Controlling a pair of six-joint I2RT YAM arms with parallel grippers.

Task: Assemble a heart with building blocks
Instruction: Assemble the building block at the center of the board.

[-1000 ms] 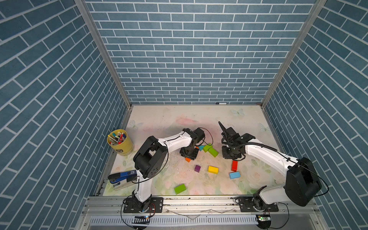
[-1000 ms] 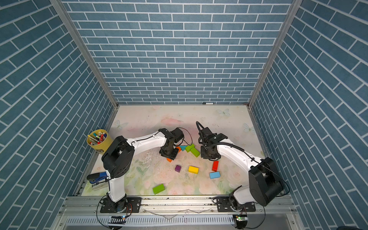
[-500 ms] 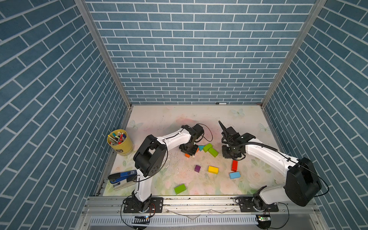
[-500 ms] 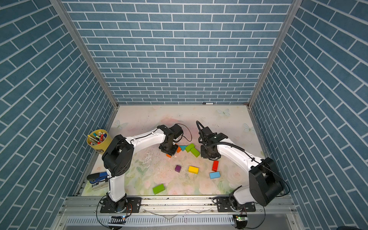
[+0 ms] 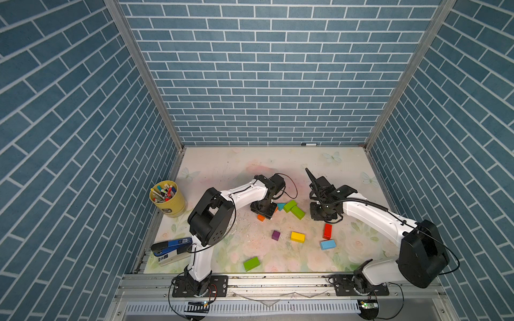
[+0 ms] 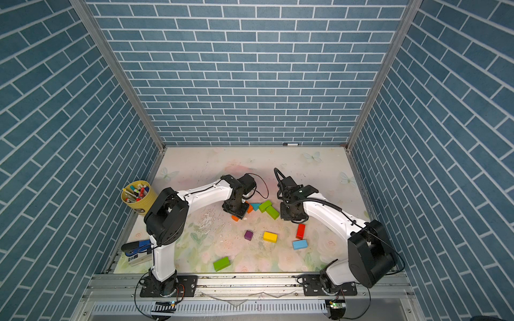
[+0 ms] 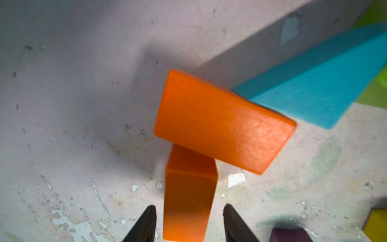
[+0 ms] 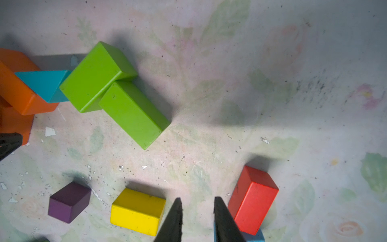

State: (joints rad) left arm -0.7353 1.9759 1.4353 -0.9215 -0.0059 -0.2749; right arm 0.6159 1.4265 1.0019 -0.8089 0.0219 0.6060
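Heart: barely begun; only its top is built, in the middle of the table (image 5: 222, 172).
Notch: a teal triangle (image 5: 281, 206).
One side: an orange brick (image 7: 222, 125) sits against the triangle, with a second orange brick (image 7: 189, 184) angled off it.
Other side: two green bricks (image 8: 94, 77) touch at an angle, one against the triangle.
Left to do: by my reckoning, both flanks and the bottom tip; the outline is open below.
Loose blocks: purple cube (image 5: 275, 235), yellow brick (image 5: 297, 237), red brick (image 5: 327, 231), blue brick (image 5: 327, 244) and a lone green brick (image 5: 251, 263) lie nearer the front rail.
Left gripper (image 7: 189, 206): jaws apart, straddling the second orange brick, with a gap showing on each side.
Right gripper (image 8: 198, 199): jaws a little apart and empty, near the red brick, beside the heart's green side.
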